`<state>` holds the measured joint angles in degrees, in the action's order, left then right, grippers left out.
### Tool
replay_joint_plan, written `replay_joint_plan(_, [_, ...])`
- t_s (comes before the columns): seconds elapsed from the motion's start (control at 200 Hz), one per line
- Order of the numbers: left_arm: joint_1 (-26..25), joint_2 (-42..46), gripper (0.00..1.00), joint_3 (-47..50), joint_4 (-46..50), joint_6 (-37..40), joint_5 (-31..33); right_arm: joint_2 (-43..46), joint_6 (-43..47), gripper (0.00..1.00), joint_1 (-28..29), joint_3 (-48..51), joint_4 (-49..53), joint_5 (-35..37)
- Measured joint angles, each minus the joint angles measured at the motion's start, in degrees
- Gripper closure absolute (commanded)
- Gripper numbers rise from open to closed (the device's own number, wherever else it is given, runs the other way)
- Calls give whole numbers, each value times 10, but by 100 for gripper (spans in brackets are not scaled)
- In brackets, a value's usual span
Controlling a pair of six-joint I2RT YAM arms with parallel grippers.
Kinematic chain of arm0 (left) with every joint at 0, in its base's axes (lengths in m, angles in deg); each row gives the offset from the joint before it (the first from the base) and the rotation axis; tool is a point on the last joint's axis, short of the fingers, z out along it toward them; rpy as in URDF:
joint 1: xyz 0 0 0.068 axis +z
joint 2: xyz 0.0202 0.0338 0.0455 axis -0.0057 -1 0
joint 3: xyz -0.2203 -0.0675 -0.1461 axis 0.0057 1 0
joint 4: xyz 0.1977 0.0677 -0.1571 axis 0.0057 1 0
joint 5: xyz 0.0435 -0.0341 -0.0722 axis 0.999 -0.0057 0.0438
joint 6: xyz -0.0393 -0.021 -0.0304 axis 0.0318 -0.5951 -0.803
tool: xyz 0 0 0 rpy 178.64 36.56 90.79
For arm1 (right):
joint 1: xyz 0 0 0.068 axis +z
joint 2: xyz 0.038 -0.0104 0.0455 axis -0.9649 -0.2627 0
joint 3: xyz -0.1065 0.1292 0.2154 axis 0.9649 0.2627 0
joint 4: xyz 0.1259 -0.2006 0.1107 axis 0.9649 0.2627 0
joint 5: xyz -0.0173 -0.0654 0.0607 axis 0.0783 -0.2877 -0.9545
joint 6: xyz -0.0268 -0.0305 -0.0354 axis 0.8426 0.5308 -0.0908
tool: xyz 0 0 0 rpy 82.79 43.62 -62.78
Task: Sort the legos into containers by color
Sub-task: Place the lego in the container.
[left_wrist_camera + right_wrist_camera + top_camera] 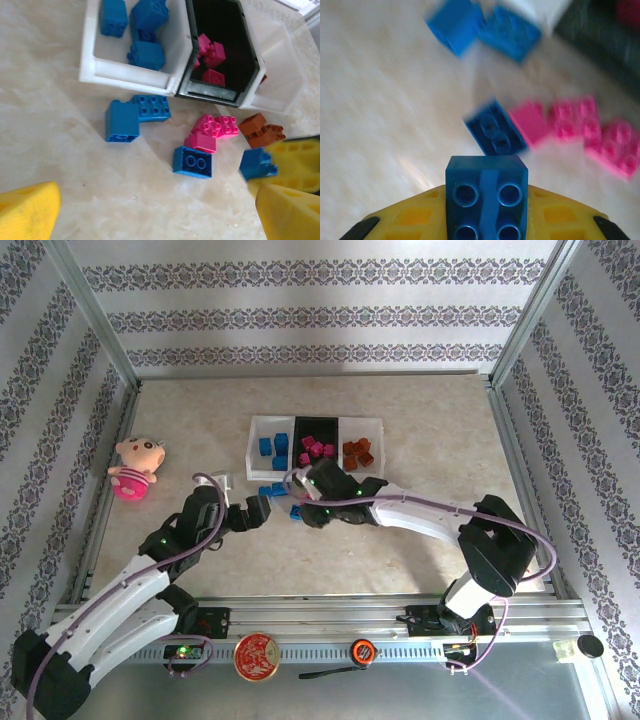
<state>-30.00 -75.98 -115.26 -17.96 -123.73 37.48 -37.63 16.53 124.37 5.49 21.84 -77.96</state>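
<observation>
Your pale marbled tabletop (420, 540), walls of striped floral wallpaper (300, 315), right gripper (486, 216) clamped on a blue lego (486, 192) near the containers (316, 419), loose legos (200, 142) alongside, left gripper (155, 212) spread wide, unladen, plush doll (135, 467) far left.

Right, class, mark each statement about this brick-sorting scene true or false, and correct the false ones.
1. The black tray holds pink bricks. True.
2. The right gripper grips an orange brick. False: it is closed on a blue brick.
3. The left gripper is open. True.
4. The plush doll lies in a tray. False: it lies on the bare table.
</observation>
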Motion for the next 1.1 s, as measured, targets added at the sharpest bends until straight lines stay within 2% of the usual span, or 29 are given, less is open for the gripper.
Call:
replay_joint_plan(0.12, [0, 29, 0, 1, 19, -3, 21, -37, 0, 76, -15, -94, -34, -9])
replay_joint_plan(0.31, [0, 41, 0, 5, 39, -4, 27, -156, -7, 76, -38, -228, -73, -15])
replay_joint_plan(0.485, [0, 42, 0, 5, 47, -4, 22, -257, -29, 73, -50, -306, -80, -11])
replay_joint_plan(0.54, [0, 42, 0, 5, 49, -4, 21, -280, -35, 67, -53, -326, -80, -10])
replay_joint_plan(0.615, [0, 41, 0, 5, 49, -4, 19, -308, -45, 48, -56, -354, -80, -6])
replay_joint_plan(0.655, [0, 41, 0, 5, 49, -4, 18, -318, -53, 41, -57, -368, -81, -3])
replay_joint_plan(0.725, [0, 40, 0, 5, 49, -4, 14, -325, -63, 37, -60, -380, -82, 0])
replay_joint_plan(0.849, [0, 35, 0, 5, 49, -4, 8, -320, -68, 35, -64, -379, -90, 3])
replay_joint_plan(0.964, [0, 19, 0, 5, 45, -4, 0, -277, -68, 34, -64, -327, -108, 5])
replay_joint_plan(1.099, [0, -31, 15, 3, 30, -2, -19, -181, -74, 33, -64, -225, -136, 4])
